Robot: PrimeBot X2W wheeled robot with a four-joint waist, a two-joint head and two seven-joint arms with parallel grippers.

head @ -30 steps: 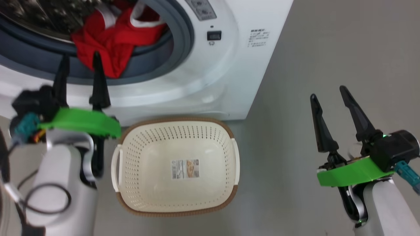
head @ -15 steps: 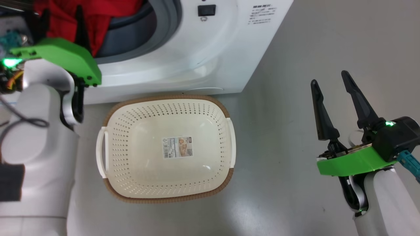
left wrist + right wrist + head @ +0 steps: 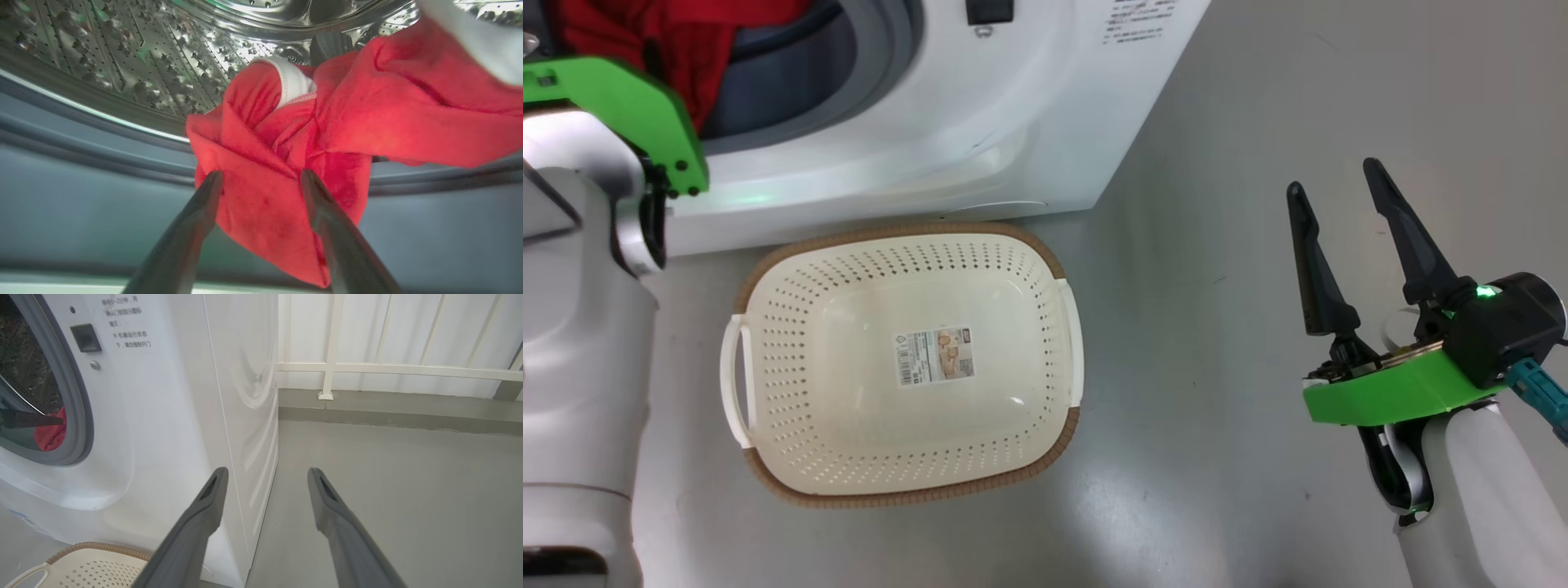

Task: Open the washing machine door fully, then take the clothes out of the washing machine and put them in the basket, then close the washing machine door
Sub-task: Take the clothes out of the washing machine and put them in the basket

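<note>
The white washing machine (image 3: 947,122) stands with its opening uncovered; its door is out of view. Red clothes (image 3: 286,163) with white trim spill from the steel drum (image 3: 122,61) over the grey rubber ring (image 3: 81,163). My left gripper (image 3: 261,175) is open, its two fingers straddling the hanging red fold without pinching it. In the head view the clothes (image 3: 645,33) show at the top left behind my left wrist's green bracket (image 3: 621,98). The cream basket (image 3: 792,425) sits empty on the floor before the machine. To its right my right gripper (image 3: 1333,177) hangs open over bare floor.
Grey floor (image 3: 1217,408) spreads to the right of the basket and the machine. A low kerb and a white railing (image 3: 335,347) close the far side. A paper label (image 3: 935,355) lies on the basket's floor. The machine's side panel (image 3: 245,416) is close to my right fingers.
The head camera has tipped, sliding the machine up and left in view. My left gripper has reached forward from the rubber ring to the red clothes, still open. The right gripper has hardly moved.
</note>
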